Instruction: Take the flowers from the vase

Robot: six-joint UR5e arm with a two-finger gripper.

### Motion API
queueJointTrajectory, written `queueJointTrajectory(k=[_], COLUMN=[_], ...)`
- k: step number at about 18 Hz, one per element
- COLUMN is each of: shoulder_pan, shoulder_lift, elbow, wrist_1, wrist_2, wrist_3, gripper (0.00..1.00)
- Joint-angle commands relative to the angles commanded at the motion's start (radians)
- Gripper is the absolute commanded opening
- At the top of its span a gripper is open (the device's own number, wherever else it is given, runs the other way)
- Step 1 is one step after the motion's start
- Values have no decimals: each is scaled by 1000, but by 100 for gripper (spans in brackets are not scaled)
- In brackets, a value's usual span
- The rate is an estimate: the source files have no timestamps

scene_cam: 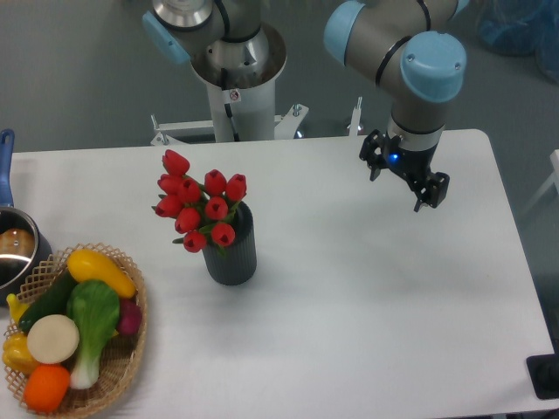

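The claw (404,180) hangs over the white worktop (367,297) with its fingers apart, holding nothing. Well to its left, the flowers (199,207) stand in the upright vase (231,249), their bunch leaning up and leftward, away from the claw

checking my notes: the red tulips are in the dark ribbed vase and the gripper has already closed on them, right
Not quite. The red tulip bunch does sit in the dark ribbed cylindrical vase, but the black two-finger gripper hangs empty well to the right of it, touching nothing. The fixed camera shows this.
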Motion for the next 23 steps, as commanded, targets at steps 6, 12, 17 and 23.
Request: queueJointTrajectory(k=[6, 12, 17, 23], shoulder_pan=[2, 1, 15, 15], shoulder_lift=[0, 0, 23, 37], elbow=[2, 17, -1, -17], wrist_1=[0, -3, -2, -3], wrist_2=[-14, -47, -99, -114], wrist_3=[0, -5, -14, -28], gripper=[100, 100, 100, 100])
